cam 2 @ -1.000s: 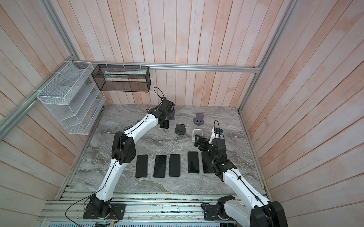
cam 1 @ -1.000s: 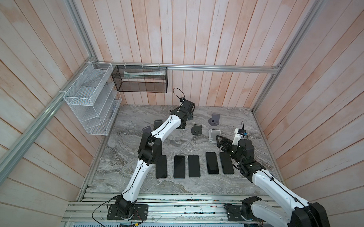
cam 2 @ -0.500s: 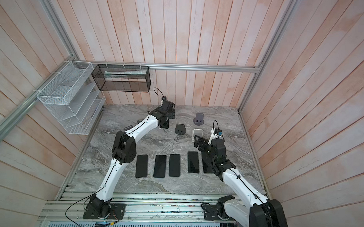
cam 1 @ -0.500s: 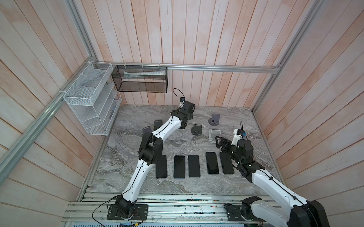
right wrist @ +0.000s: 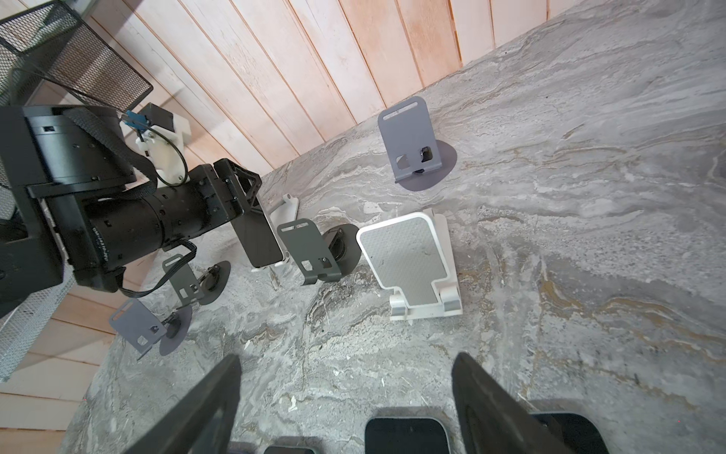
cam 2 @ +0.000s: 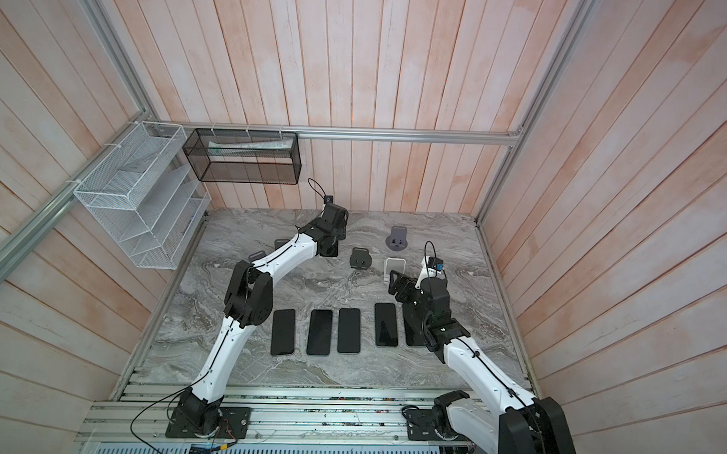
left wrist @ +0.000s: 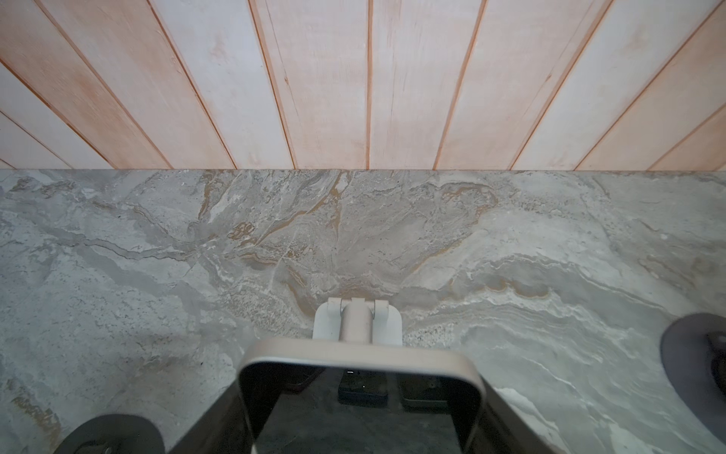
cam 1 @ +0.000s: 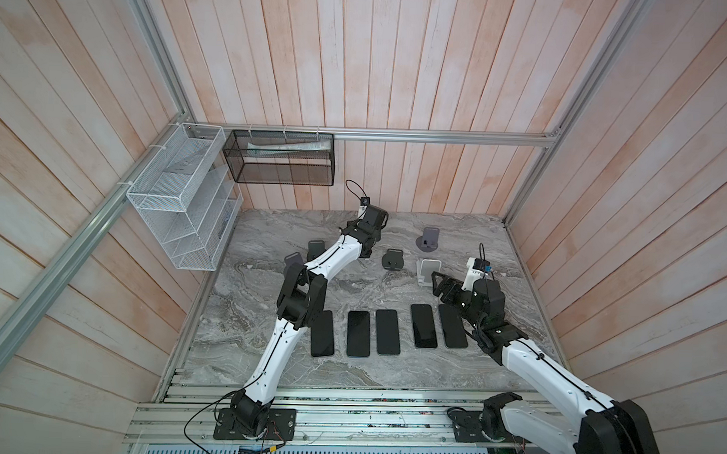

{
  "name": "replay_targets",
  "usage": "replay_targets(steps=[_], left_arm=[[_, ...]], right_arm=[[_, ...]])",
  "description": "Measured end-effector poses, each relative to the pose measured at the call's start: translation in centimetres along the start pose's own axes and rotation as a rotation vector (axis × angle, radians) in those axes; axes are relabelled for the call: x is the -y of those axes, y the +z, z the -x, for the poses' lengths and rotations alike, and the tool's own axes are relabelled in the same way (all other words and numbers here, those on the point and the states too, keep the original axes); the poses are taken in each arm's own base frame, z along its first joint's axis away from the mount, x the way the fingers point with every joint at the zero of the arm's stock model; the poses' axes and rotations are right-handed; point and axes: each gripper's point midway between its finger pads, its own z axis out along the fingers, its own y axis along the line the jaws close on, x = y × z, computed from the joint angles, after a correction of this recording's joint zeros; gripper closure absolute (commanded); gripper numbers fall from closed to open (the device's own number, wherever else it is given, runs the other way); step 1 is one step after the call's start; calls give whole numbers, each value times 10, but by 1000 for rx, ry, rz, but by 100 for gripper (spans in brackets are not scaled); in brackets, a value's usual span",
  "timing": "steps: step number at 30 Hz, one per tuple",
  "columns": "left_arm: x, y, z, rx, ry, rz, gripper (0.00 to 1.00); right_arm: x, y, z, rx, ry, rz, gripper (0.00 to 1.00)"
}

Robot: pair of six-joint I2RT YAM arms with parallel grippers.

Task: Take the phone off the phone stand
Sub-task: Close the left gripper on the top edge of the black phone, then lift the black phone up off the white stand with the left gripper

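A dark phone (left wrist: pixel 361 412) stands upright in a white phone stand (left wrist: pixel 389 326) near the back of the marble table. My left gripper (left wrist: pixel 361 389) has come down over the phone's top, and its fingers press against both side edges. The right wrist view shows the same grip, with the phone (right wrist: pixel 259 239) still resting in the stand (right wrist: pixel 288 206). In both top views the left gripper (cam 1: pixel 367 247) (cam 2: pixel 330 243) covers most of the phone. My right gripper (right wrist: pixel 345 357) (cam 1: pixel 439 280) hovers open and empty over the table right of centre.
Empty stands surround the spot: a white one (cam 1: pixel 429 270), a grey one (cam 1: pixel 430 238), a dark one (cam 1: pixel 392 260) and two more (cam 1: pixel 316 248) (cam 1: pixel 293 259). Several phones lie flat in a row (cam 1: pixel 387 330) in front. Wire baskets (cam 1: pixel 184 197) (cam 1: pixel 283 158) hang on the walls.
My left gripper's jaws have closed in from wide open onto the phone's sides. The right arm has barely moved.
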Motion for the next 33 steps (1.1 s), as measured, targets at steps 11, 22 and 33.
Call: replay_targets(steps=[11, 22, 33], left_arm=[[-13, -21, -7, 7, 47, -6, 32], [-18, -53, 21, 52, 44, -36, 35], [-31, -125, 30, 68, 35, -68, 35]], right_arm=[[-2, 0, -1, 12, -23, -12, 16], [-6, 4, -9, -9, -31, -4, 16], [-5, 1, -19, -3, -44, -13, 16]])
